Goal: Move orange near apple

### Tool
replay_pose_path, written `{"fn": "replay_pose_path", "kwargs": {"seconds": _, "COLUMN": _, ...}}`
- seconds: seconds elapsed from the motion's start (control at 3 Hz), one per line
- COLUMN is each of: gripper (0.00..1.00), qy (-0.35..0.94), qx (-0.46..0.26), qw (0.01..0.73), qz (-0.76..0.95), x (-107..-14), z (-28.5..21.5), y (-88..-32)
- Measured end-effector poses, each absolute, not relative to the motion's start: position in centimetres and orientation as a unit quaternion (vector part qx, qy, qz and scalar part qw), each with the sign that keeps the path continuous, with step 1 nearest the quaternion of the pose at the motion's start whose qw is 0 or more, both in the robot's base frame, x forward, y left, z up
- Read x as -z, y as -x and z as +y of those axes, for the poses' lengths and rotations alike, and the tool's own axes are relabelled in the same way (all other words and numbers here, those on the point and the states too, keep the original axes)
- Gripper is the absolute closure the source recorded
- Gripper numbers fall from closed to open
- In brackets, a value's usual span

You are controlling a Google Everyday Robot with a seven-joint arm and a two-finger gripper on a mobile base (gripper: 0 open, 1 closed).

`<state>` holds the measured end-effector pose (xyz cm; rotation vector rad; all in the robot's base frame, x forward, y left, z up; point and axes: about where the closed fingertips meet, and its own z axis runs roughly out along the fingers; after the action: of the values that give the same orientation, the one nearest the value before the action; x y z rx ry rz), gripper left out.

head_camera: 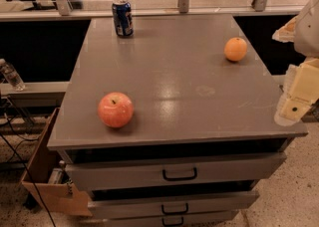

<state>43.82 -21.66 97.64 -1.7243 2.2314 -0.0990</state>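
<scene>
The orange (235,49) sits on the far right part of the grey cabinet top (174,71). The red-pink apple (115,109) sits near the front left of the same top, far from the orange. My gripper (297,96) shows as pale yellow-white parts at the right edge of the view, beside the cabinet's right front corner and off the top. It is below and to the right of the orange and holds nothing that I can see.
A blue soda can (122,18) stands upright at the far left edge of the top. The cabinet has drawers (179,173) with black handles in front. A cardboard box (47,171) and cables lie on the floor at left. A plastic bottle (11,74) stands on a ledge at left.
</scene>
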Motion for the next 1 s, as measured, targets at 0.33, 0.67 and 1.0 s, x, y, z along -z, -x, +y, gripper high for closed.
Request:
{"fn": "replay_pose_path", "kwargs": {"seconds": 0.33, "gripper": 0.00, "qy": 0.603, "qx": 0.035, "qw": 0.159, "qz": 0.781, "x": -97.6, "z": -21.7, "y": -43.8}}
{"fn": "replay_pose_path", "kwargs": {"seconds": 0.67, "gripper": 0.00, "qy": 0.600, "qx": 0.030, "qw": 0.185, "qz": 0.778, "x": -97.5, "z": -22.5, "y": -46.5}}
{"fn": "replay_pose_path", "kwargs": {"seconds": 1.0, "gripper": 0.00, "qy": 0.590, "qx": 0.014, "qw": 0.241, "qz": 0.770, "x": -97.4, "z": -24.3, "y": -51.3}}
